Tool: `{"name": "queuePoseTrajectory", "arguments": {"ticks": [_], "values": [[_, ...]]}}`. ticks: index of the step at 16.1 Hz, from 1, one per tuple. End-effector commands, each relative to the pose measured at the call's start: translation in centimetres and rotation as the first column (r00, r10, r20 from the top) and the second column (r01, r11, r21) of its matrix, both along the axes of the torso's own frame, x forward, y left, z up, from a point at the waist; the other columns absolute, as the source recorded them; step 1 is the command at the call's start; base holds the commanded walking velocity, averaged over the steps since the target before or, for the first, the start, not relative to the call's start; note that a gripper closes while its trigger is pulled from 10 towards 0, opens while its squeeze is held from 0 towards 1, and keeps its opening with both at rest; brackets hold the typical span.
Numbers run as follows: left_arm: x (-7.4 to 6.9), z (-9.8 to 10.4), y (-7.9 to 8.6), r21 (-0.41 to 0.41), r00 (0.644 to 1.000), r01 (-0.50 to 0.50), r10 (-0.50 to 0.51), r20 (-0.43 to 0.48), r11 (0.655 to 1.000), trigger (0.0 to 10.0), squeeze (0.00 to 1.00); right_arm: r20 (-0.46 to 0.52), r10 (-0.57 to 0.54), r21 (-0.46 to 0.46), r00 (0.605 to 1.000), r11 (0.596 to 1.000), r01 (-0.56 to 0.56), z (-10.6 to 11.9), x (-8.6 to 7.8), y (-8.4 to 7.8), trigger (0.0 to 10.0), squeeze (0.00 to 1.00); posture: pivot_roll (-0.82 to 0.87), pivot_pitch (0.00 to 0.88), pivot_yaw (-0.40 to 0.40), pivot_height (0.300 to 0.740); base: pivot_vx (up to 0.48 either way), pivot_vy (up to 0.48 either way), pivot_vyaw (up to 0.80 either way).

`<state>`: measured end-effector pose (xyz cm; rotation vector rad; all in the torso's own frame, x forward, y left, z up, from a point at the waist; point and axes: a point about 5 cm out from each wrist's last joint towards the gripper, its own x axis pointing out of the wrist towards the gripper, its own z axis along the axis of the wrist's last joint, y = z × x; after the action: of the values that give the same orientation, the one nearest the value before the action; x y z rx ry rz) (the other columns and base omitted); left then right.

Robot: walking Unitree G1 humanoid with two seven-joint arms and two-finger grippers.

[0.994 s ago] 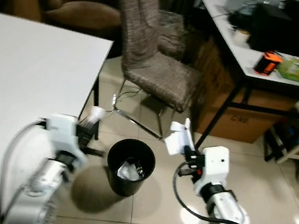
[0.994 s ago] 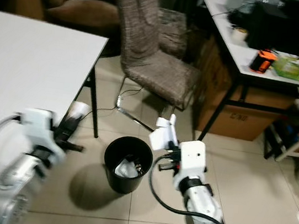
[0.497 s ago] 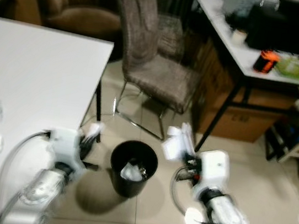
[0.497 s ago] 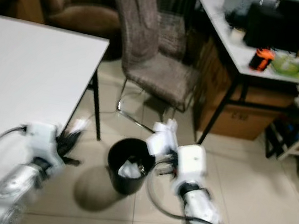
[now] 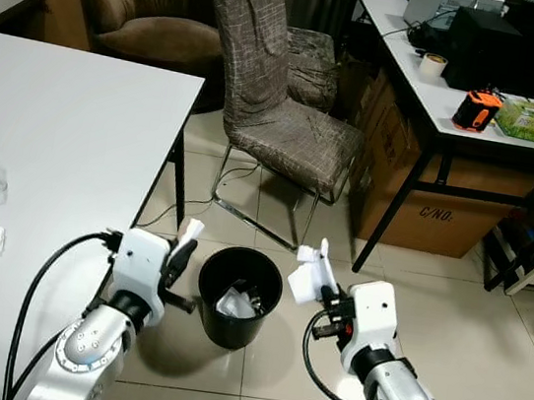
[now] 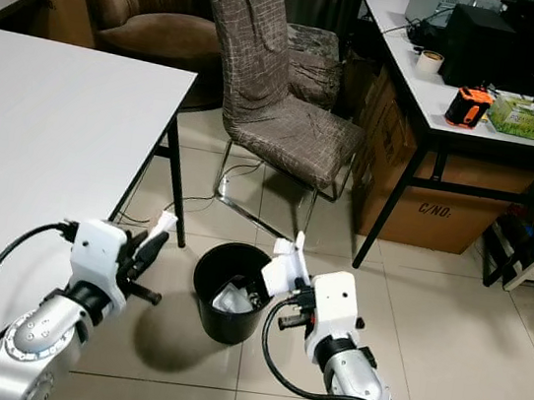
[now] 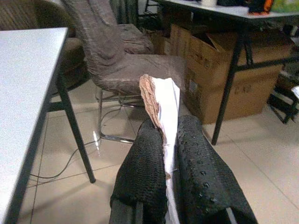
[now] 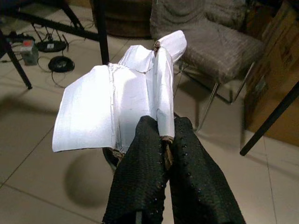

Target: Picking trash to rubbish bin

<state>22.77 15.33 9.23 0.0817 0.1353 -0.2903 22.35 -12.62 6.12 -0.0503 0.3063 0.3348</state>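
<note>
Flanking the black rubbish bin [image 5: 237,296] at lower centre of the head view, both arms are carrying trash. The right gripper [image 5: 319,292], its jaws clamped on a white folded card scrap [image 5: 304,275], is hanging just right of the rim, the scrap standing upright. The left gripper [image 5: 179,257], jaws pinching a thin torn paper strip [image 7: 163,112], is sitting just left of the rim. Both look about equally near, so each load needs only a short inward shift over the opening. White trash is already lying inside. Glossy tiled floor [image 5: 451,306] is surrounding the bin, with a fabric chair [image 5: 272,91] behind and a white desk [image 5: 58,131] at left.
</note>
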Motion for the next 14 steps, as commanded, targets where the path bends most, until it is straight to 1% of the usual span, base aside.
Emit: {"name": "queuePoseTrajectory", "arguments": {"ticks": [1,5,11,14], "values": [[-0.1,-0.3,-0.2,0.017,1.000,0.025,-0.025,-0.008,1.000,10.0,0.00,-0.010,0.002,-0.008,1.000,1.000,-0.002,-0.3,-0.1,-0.3,10.0,0.00,-0.03,0.000,-0.062,0.740,0.000,0.000,0.00],[0.1,-0.9,0.0,0.039,1.000,0.023,-0.022,-0.021,0.999,10.0,0.00,-0.057,0.003,-0.020,0.998,1.000,-0.004,-1.2,-0.4,-0.8,10.0,0.00,-0.03,0.000,-0.061,0.740,0.307,0.000,-0.51],[0.7,-1.3,0.1,0.054,0.999,0.028,-0.026,-0.035,0.998,10.0,0.00,-0.071,0.065,-0.040,0.995,0.997,-0.068,-1.5,-0.3,-0.2,10.0,0.00,-0.04,0.000,-0.046,0.740,0.343,0.000,0.00],[0.9,-1.5,0.0,0.057,0.999,0.033,-0.031,-0.044,0.998,10.0,0.00,-0.072,0.070,-0.045,0.995,0.996,-0.074,-1.6,-0.3,-0.3,10.0,0.00,-0.04,0.000,-0.043,0.740,0.351,0.000,0.00]]}}
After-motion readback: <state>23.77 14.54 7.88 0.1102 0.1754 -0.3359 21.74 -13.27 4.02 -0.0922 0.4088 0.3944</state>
